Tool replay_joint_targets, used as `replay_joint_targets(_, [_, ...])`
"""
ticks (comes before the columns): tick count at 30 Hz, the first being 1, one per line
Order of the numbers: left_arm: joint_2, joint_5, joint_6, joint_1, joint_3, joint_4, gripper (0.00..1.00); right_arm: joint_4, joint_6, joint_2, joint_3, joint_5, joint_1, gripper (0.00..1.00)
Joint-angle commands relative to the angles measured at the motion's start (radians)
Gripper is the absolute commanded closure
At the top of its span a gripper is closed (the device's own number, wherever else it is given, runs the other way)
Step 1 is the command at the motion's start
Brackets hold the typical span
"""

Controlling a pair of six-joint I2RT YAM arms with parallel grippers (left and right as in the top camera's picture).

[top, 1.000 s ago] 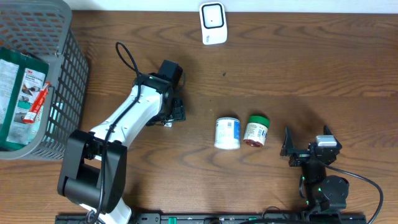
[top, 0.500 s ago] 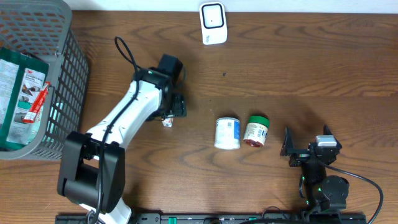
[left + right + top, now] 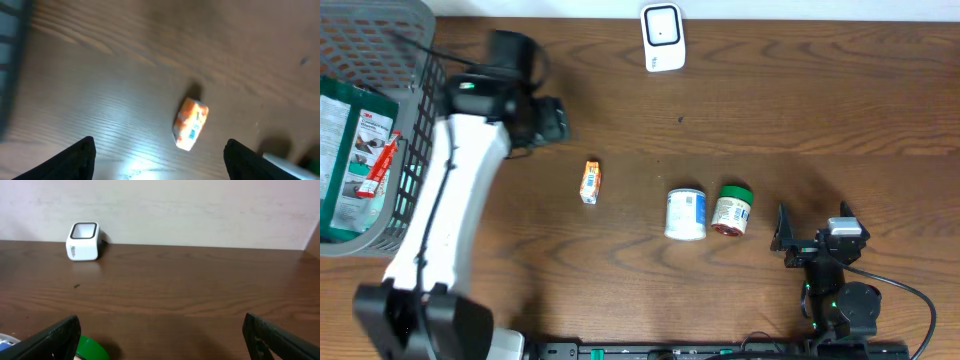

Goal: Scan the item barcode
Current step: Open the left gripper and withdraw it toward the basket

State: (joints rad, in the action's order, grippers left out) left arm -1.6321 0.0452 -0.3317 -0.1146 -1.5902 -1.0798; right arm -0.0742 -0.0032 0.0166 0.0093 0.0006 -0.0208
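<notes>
**Packet lies loose on the wood, both grippers spread and holding nothing**

The left gripper (image 3: 552, 120) hangs over the table (image 3: 820, 120) just beside the grey wire basket (image 3: 370, 25), its two fingers spread wide with nothing between them. In the blurred left wrist view the dark fingertips (image 3: 82, 157) frame the lower corners of the picture, and the packet (image 3: 190, 124) lies on the wood beyond them, untouched.

The packet (image 3: 590, 181) is a small oblong pouch, orange over most of its body and white at one end, with a bluish mark on the white part. Whether that mark is the barcode cannot be told. It lies flat and alone, near the left gripper but apart from it, towards the middle of the table.

On the packet's other side a white can (image 3: 686, 214) and a green-lidded jar (image 3: 732, 209) lie on their sides, touching or nearly so. They sit between the packet and the right gripper (image 3: 815, 228). That gripper hovers well above the table at the near edge, its jaws at full spread and empty; its own view shows the jar's green lid just in front of it.

The white scanner (image 3: 663, 38), with its dark window, stands at the far edge against the wall, well apart from the packet. The basket holds a printed package and a red-and-white tube
</notes>
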Motion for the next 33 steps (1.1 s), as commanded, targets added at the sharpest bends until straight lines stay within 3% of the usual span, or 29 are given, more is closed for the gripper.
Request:
replay_joint_targets(1, [0.076, -0.013, 0.025, 0.08, -0.061, -0.017, 0.21, 0.0, 0.003, -0.003, -0.004, 0.01, 0.006, 0.01])
replay_joint_targets(11, [0.174, -0.013, 0.024, 0.305, -0.111, 0.008, 0.21, 0.0, 0.003, -0.003, -0.004, 0.01, 0.006, 0.01])
replay_joint_targets(20, [0.119, -0.013, 0.016, 0.476, -0.11, 0.124, 0.2, 0.0, 0.003, -0.003, -0.004, 0.01, 0.006, 0.01])
replay_joint_targets(33, [0.003, -0.013, 0.017, 0.529, -0.109, 0.196, 0.21, 0.0, 0.003, -0.003, -0.004, 0.01, 0.006, 0.01])
